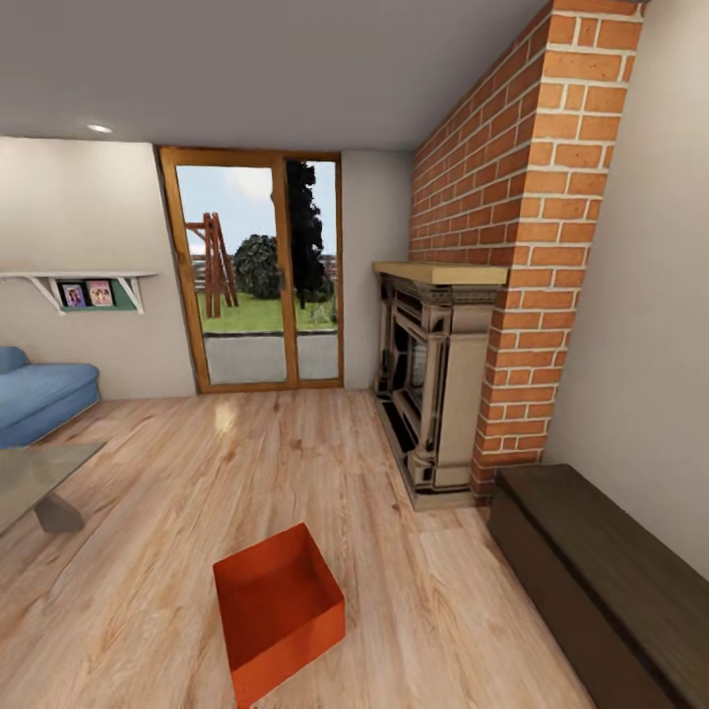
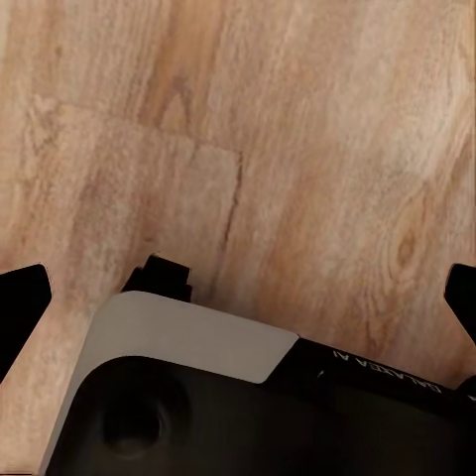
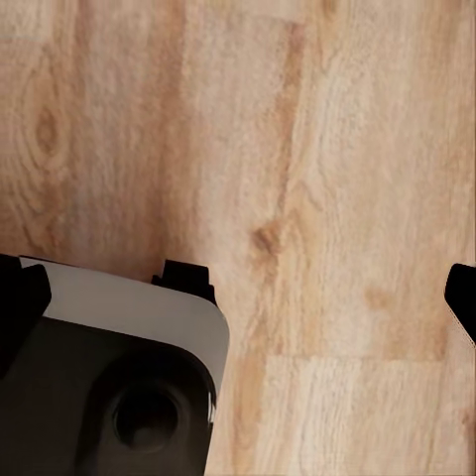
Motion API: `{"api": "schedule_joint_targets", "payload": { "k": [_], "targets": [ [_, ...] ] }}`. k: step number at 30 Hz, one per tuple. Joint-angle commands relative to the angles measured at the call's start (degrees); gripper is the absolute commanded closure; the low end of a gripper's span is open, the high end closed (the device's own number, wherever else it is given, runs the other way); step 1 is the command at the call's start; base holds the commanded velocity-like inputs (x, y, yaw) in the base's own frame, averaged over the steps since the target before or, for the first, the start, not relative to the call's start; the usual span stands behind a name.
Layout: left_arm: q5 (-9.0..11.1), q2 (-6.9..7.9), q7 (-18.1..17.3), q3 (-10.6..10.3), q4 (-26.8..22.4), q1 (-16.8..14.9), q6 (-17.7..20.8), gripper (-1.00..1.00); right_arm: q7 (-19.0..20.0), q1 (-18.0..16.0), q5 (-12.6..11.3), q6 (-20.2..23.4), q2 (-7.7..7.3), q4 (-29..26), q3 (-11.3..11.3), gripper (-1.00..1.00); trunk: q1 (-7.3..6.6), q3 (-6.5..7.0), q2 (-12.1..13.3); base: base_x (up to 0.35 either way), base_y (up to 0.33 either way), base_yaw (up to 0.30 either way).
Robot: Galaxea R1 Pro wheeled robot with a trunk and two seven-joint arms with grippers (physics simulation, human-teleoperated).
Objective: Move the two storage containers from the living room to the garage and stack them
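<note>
Light wood planks run through the living room [image 1: 295, 443], where one storage container [image 1: 279, 611] sits open-topped on the floor near the fireplace [image 1: 433, 384], well clear of both sets of fingers. Each wrist view looks down at bare planks, left gripper [image 2: 238, 297] and right gripper [image 3: 238, 288] spread wide, holding nothing. Judging by this, the approach is in hand; next comes closing in and lowering the arms to the bin's rim

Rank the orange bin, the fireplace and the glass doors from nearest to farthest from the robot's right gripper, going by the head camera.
The right gripper hangs over the wood floor by the robot's base, so nearness to the robot decides.
1. Orange bin: on the floor just ahead.
2. Fireplace: ahead, right side.
3. Glass doors: far wall.
</note>
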Motion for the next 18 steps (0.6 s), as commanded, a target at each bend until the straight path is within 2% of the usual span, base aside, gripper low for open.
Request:
{"api": "schedule_joint_targets", "payload": {
  "k": [1,7,18],
  "targets": [
    [0.4,-0.01,0.2,-0.4,0.0,0.0,0.1,-1.00,-0.2,-0.1,0.1,-0.3,0.01,0.2,0.3,-1.00,0.00,-0.07,0.0,0.000,0.000,0.281],
    [0.4,-0.01,0.2,-0.4,0.0,0.0,0.1,-1.00,-0.2,-0.1,0.1,-0.5,-0.05,0.2,0.2,-1.00,0.00,-0.07,0.0,0.061,-0.022,0.218],
    [0.5,0.00,0.2,-0.4,0.0,0.0,0.1,-1.00,-0.1,-0.1,0.0,-0.4,-0.22,0.2,0.2,-1.00,0.00,-0.07,0.0,0.268,-0.102,0.015]
  ]
}}
